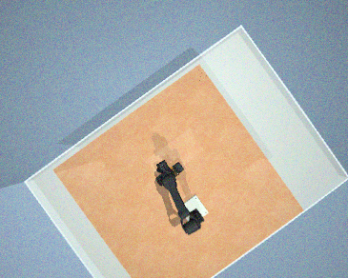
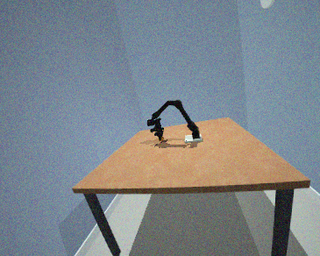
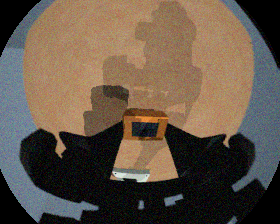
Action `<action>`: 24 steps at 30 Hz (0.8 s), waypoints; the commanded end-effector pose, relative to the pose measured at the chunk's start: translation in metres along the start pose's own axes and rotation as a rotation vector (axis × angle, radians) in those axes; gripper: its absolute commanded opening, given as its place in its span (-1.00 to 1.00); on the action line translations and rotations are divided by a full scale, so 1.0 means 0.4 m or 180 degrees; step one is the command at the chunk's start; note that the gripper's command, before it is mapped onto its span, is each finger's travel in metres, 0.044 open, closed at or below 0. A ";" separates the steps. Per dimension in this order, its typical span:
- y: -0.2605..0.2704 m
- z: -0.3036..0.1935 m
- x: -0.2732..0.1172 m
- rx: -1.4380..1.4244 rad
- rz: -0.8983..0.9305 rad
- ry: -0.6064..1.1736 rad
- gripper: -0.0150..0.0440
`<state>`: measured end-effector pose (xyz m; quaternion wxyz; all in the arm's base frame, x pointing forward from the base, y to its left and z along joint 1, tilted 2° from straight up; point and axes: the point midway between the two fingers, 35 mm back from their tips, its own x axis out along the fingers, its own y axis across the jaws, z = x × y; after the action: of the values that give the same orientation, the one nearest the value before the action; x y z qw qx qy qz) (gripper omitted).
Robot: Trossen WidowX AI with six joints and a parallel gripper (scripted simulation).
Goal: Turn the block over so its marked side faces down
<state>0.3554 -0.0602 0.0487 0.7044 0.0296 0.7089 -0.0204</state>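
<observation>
The block [image 3: 145, 135] is small and orange, with a dark blue rectangle on the side that faces the wrist camera. My gripper [image 3: 144, 124] [image 2: 162, 139] is shut on it, one finger at each of its left and right sides. In the exterior view the block is only a tiny orange spot at the fingertips, low at the table top [image 2: 209, 164] [image 1: 132, 190]. Whether it touches the table is too small to tell. In the top view the arm mostly hides the block. Its underside is hidden.
A white plate [image 1: 196, 205] [image 2: 189, 139] [image 3: 132, 175] lies at the arm's base. The arm arches from there to the block. Shadows of the arm and gripper fall on the table around the block.
</observation>
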 end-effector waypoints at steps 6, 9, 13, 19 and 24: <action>-0.001 0.006 -0.004 0.0004 0.0005 -0.0348 -0.49; -0.002 0.007 0.000 0.0007 0.0007 -0.0496 -0.49; -0.002 0.008 0.004 0.0010 0.0009 -0.0694 -0.49; -0.002 0.007 0.008 0.0012 0.0010 -0.0989 -0.49; -0.002 0.004 0.009 0.0010 0.0010 -0.1236 -0.49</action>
<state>0.3561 -0.0610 0.0395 0.8095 0.0295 0.5857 -0.0262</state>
